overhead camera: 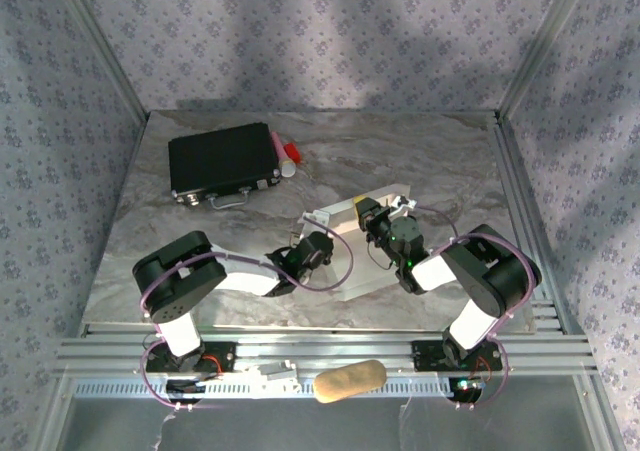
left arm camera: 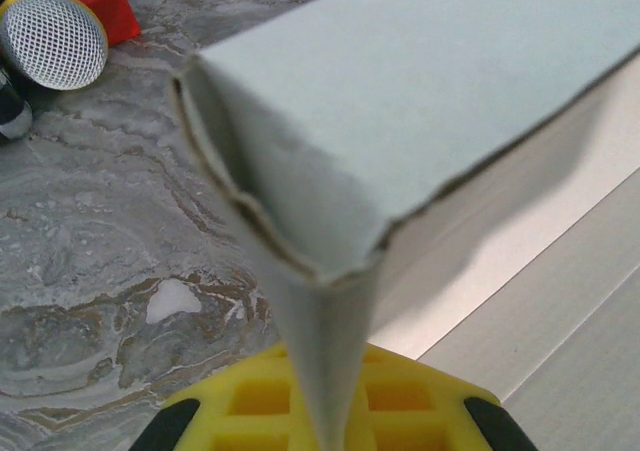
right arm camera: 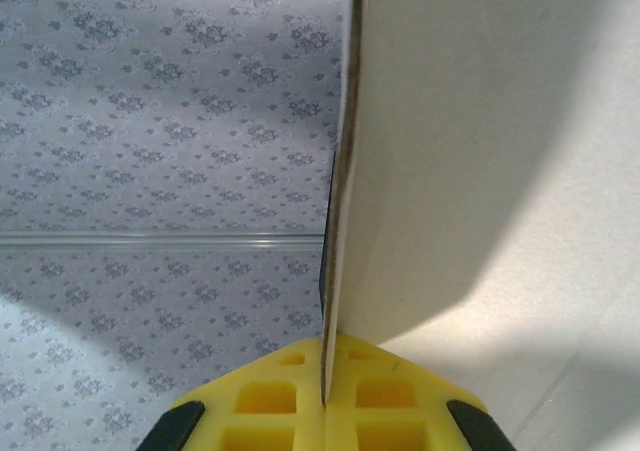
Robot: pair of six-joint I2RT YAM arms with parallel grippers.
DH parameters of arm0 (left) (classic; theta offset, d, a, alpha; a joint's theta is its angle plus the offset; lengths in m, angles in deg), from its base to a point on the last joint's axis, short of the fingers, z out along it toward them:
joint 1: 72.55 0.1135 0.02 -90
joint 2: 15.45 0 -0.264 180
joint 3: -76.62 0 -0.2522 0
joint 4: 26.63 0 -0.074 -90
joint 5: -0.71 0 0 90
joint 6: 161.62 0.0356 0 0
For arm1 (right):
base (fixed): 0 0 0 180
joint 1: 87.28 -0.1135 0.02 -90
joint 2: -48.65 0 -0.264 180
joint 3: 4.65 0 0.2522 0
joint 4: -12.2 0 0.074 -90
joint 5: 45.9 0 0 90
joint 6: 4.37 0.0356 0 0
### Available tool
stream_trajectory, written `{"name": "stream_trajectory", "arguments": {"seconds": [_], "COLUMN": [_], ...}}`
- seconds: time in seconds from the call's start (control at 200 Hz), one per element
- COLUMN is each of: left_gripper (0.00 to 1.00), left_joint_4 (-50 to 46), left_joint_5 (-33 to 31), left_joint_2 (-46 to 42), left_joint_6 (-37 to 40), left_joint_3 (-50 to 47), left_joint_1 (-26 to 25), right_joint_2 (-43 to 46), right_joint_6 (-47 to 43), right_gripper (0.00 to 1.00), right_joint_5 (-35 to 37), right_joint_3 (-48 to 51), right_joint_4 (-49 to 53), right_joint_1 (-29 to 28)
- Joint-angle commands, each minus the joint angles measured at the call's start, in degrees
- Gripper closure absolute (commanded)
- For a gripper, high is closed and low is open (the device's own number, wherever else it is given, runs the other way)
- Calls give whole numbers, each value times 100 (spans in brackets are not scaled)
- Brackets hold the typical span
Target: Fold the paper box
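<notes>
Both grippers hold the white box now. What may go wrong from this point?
1. The left gripper and right gripper each pinch the thin paper box; opposing pulls may tear or crease it.
2. The corner seam gapes, so it may spring open on release.

The paper box lies between the left gripper and right gripper, with the case behind, leftward.

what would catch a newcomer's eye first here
The white paper box mid-table, pinched from both sides: the left gripper shut on a raised flap, the right gripper shut on a panel edge. At the far left, a black case lies flat.
</notes>
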Motion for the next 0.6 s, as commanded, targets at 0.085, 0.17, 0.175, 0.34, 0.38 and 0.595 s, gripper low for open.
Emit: {"name": "stream_trajectory", "arguments": {"seconds": [0.085, 0.17, 0.175, 0.34, 0.38, 0.595], "left_gripper": [96, 94, 94, 100, 100, 97], "left_joint_4": [129, 221, 231, -120, -400, -1652], "left_joint_5": [116, 252, 263, 114, -1, -939], "left_joint_2": [70, -21, -30, -24, 49, 541], "left_joint_6": [-14, 45, 46, 30, -27, -616], "left_joint_3": [280, 210, 205, 439, 611, 1402], "left_joint_1": [-108, -116, -116, -124, -130, -204], "right_joint_2": [-79, -33, -33, -51, -38, 121], "right_joint_6": [-43, -46, -48, 82, 126, 330], "right_gripper": [100, 100, 100, 100, 100, 100], "right_joint_5": [-222, -191, -189, -70, -30, 263], "right_joint_3": [79, 98, 99, 146, 148, 151], "right_joint_4": [715, 776, 775, 762, 774, 1013], "right_joint_1": [-208, -197, -199, -273, -304, -460]}}
